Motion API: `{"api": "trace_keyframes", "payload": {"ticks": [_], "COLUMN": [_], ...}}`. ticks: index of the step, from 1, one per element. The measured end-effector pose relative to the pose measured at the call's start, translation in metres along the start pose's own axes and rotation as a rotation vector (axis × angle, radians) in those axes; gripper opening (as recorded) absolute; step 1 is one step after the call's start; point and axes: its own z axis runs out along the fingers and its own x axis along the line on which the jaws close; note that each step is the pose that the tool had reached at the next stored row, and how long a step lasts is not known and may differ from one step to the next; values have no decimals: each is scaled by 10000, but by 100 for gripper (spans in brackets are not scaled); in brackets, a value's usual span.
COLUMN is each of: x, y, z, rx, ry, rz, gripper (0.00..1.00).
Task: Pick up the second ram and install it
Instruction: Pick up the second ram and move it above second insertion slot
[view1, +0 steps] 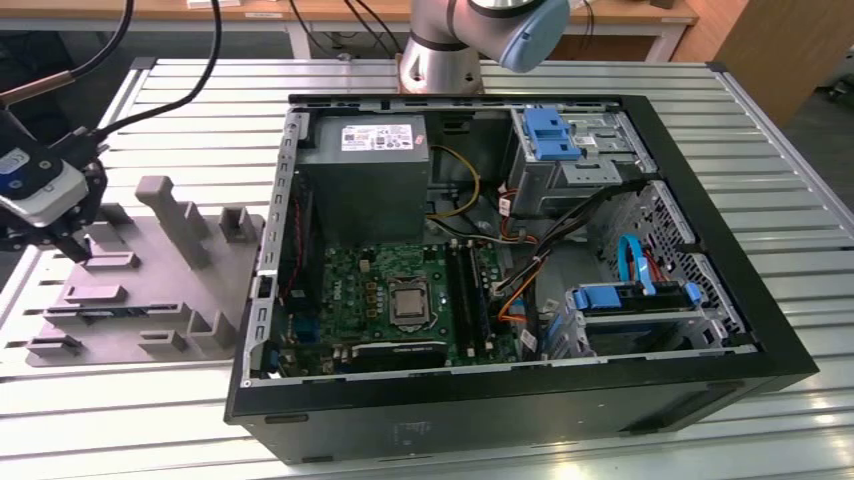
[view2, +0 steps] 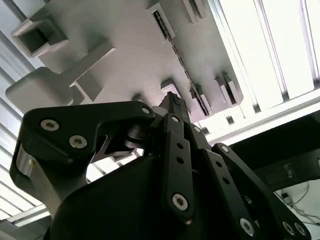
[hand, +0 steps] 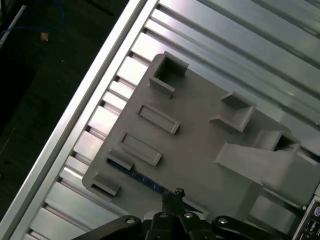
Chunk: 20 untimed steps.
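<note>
1. The gripper (hand: 177, 192) hangs just above the grey tray (hand: 200, 145), at the exterior view's left. In both wrist views its two fingers look pressed together, with nothing between them.
2. The ram (hand: 142, 176), a thin stick seen edge-on, stands in a slot along one edge of the tray. In the first wrist view the fingertips line up over it, partway along its length. It does not look lifted or touched.
3. Judged from this, the step in hand is the approach to the pick. The ram is not yet grasped.
4. A grasp here calls for the fingers to part and come straight down, one on each flat face of the stick. The pull must then run straight up along the slot so the board does not bend or bind.
5. The small blocks (hand: 112, 186) that bracket the slot stand close to the ram and leave the fingers little room. The tall posts (view1: 167, 215) rise farther back on the tray, apart from the ram.
6. The tray lies on a slatted metal table (view1: 747, 130).
7. Just beside the tray, toward the exterior view's right, an open PC case (view1: 534, 410) lies on its side.
8. Inside it lies the motherboard (view1: 360, 290), with long black slots (view1: 467, 290) beside the processor socket. Orange cables (view1: 514, 290) run close by the slots and could crowd an approach there.
9. Farther back in the case sit the power supply (view1: 367, 170) and a blue drive bracket (view1: 554, 130).
10. Farthest, the arm's base (view1: 447, 50) stands at the table's rear edge.
</note>
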Motion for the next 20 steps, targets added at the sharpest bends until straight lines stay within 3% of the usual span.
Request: {"api": "trace_keyframes", "payload": {"ticks": [20], "x": [1], "y": [-2], "z": [57], "rx": [-89], "ry": [161], "rz": [-3625], "gripper": [11]}}
